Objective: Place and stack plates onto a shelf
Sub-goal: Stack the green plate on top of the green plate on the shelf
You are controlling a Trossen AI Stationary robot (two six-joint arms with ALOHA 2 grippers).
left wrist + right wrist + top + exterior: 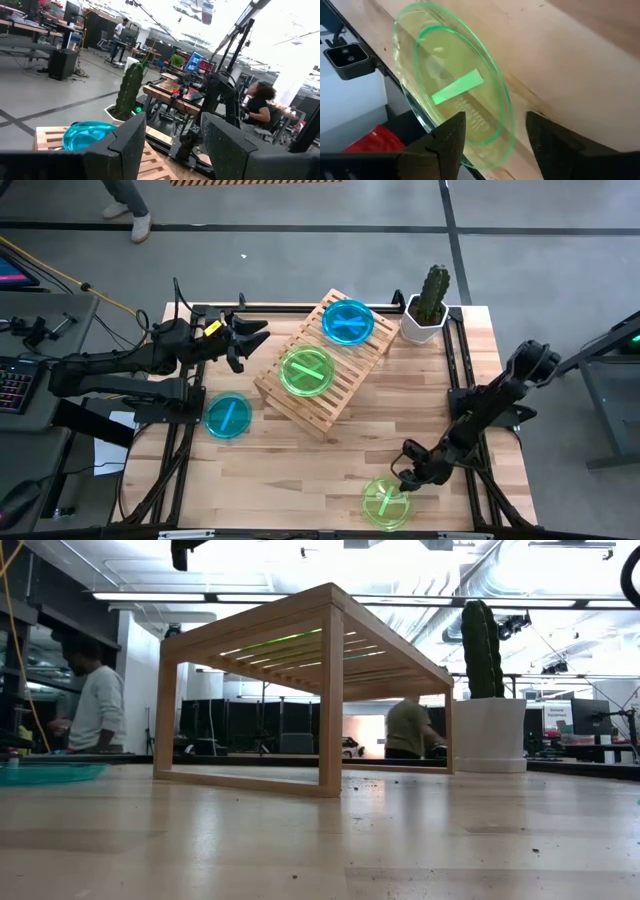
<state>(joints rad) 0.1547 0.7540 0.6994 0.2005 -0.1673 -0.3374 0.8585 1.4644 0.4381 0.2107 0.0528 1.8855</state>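
Note:
The wooden slatted shelf [322, 368] stands slantwise mid-table. A teal-blue plate [348, 322] and a lime-green plate [307, 372] lie flat on its top. Another teal-blue plate [228, 417] rests on the table left of it. A second green plate [385, 502] lies at the table's near edge, its rim [420, 120] reaching past the wood. My right gripper [408, 476] slants down just beyond that plate, open; the plate's rim [495, 135] shows before the gap between its fingers. My left gripper [243, 340] hangs open left of the shelf, in the air.
A cactus in a white pot [428, 308] stands at the far right corner, close to the shelf. Black frame rails [462, 395] run along the table's left and right sides. Bare wood lies between the shelf and the near edge. People stand in the room beyond.

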